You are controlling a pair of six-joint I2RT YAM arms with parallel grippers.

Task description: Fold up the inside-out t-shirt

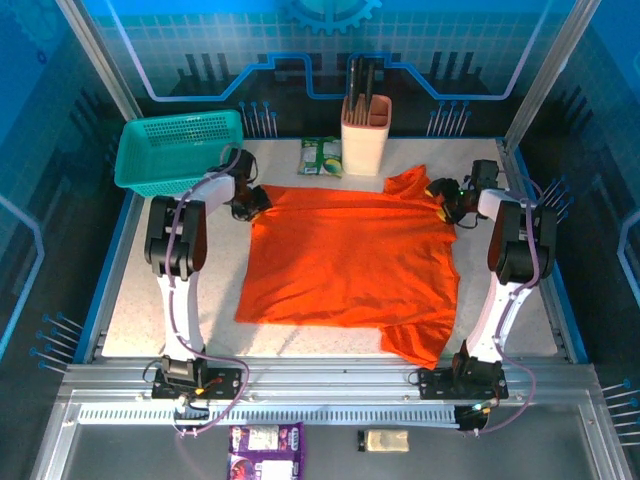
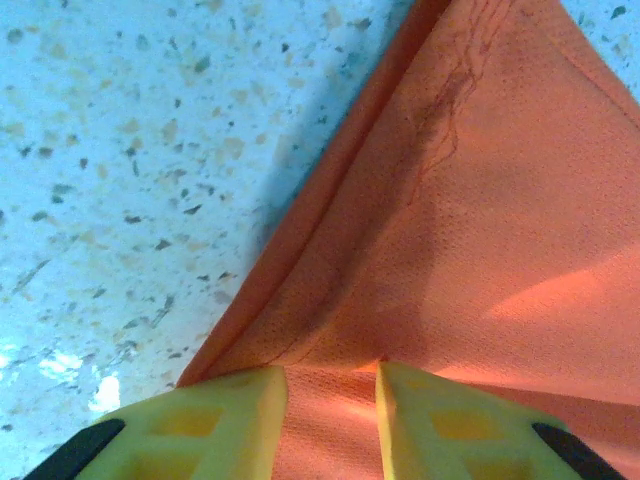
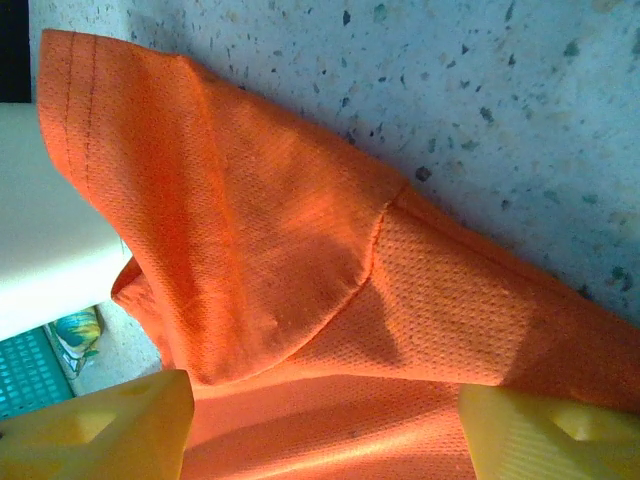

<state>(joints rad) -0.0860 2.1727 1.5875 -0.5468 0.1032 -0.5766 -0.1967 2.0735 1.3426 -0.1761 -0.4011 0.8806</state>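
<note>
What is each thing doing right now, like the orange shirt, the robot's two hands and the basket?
t-shirt: spread nearly flat on the table, one sleeve rumpled.
left gripper: partly open, at the t-shirt's edge.
right gripper: open, fingers wide apart over a sleeve.
basket: upright, far left corner.
white holder: upright.

Bright orange t-shirt point(image 1: 350, 260), spread mostly flat (sleeves rumpled) across the speckled table point(image 1: 300, 340), seams showing
</note>
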